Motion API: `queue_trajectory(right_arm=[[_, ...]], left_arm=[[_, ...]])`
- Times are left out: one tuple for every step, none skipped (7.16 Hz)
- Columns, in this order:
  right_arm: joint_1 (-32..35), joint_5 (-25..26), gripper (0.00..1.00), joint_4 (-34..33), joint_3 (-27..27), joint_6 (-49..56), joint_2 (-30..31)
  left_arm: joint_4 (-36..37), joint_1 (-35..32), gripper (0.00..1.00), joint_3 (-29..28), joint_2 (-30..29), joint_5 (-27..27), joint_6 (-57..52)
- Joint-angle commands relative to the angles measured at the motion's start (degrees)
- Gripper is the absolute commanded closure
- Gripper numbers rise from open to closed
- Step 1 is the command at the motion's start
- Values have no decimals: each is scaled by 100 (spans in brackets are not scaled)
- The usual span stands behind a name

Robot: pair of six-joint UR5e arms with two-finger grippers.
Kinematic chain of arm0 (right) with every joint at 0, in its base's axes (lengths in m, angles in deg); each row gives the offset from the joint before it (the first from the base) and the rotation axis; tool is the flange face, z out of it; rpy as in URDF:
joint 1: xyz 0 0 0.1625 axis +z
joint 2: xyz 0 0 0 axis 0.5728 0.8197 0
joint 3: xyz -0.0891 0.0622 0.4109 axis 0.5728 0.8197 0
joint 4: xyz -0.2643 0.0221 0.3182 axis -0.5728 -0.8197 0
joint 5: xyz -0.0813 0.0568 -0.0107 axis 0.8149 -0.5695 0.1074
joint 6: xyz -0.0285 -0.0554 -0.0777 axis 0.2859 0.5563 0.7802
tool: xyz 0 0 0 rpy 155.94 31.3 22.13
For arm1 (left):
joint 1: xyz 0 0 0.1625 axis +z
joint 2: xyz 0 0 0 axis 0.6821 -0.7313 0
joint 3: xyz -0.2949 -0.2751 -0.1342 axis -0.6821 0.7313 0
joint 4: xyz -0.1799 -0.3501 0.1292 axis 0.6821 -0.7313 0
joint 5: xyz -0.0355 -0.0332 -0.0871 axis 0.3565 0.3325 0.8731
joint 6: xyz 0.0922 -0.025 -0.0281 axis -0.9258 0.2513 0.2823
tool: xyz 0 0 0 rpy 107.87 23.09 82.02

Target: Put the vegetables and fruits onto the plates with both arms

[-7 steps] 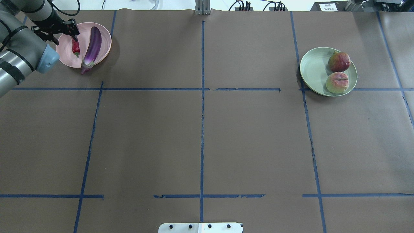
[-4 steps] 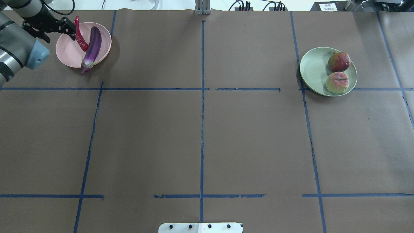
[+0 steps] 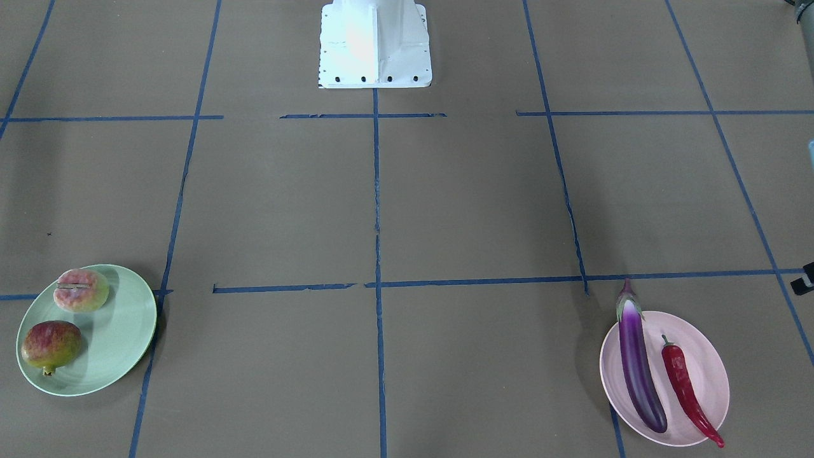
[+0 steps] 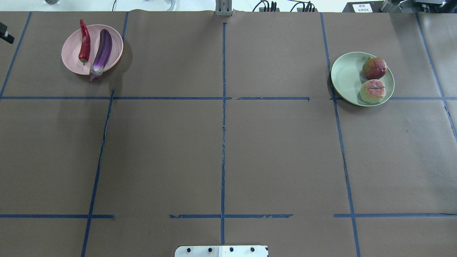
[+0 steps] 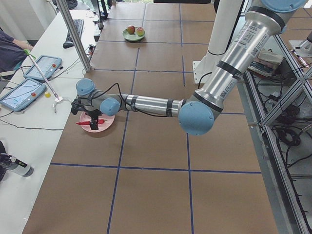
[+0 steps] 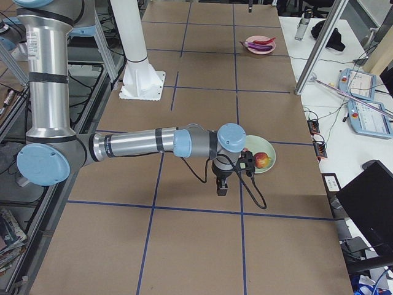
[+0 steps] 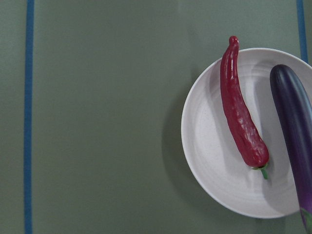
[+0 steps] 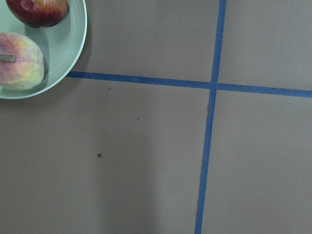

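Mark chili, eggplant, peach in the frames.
chili (image 4: 85,42): overhead view, middle of the red body.
eggplant (image 4: 104,48): overhead view, middle of the purple body.
peach (image 4: 372,91): overhead view, centre, just below the slit.

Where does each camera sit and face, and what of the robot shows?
Front-facing: across table, facing base.
Overhead: behind robot, facing forward; base edge.
Left side: left end; left arm by pink plate.
Right side: right end; right arm by green plate.
Left wrist: down on chili, eggplant; no robot.
Right wrist: down on peach; no robot.
Front-facing and overhead share both plates.
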Motion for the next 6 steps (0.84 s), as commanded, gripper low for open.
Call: queue_trajectory(right_arm=[[0,10,0,-2,-4,-2,0],[0,10,0,7,-13,7,9],[9,10,0,7,-4,7,9],[0,2,0,-2,-21,7,9],[9,-7,0,7,-21,-2,17],[9,2,0,-2,-21,-2,17]], left_arm=[[845,-555,0,319,553,121,-1792],[1739,-776,0,659,554,68,-2455],[2540,-969,0,1132,597,-124,-2879],[3035,-1102,0,1746,928,-552,-3005],[3023,-1129,0,2344,1810,-774,-2981],[2849,-1121,0,2489,2211,-741,-2972]])
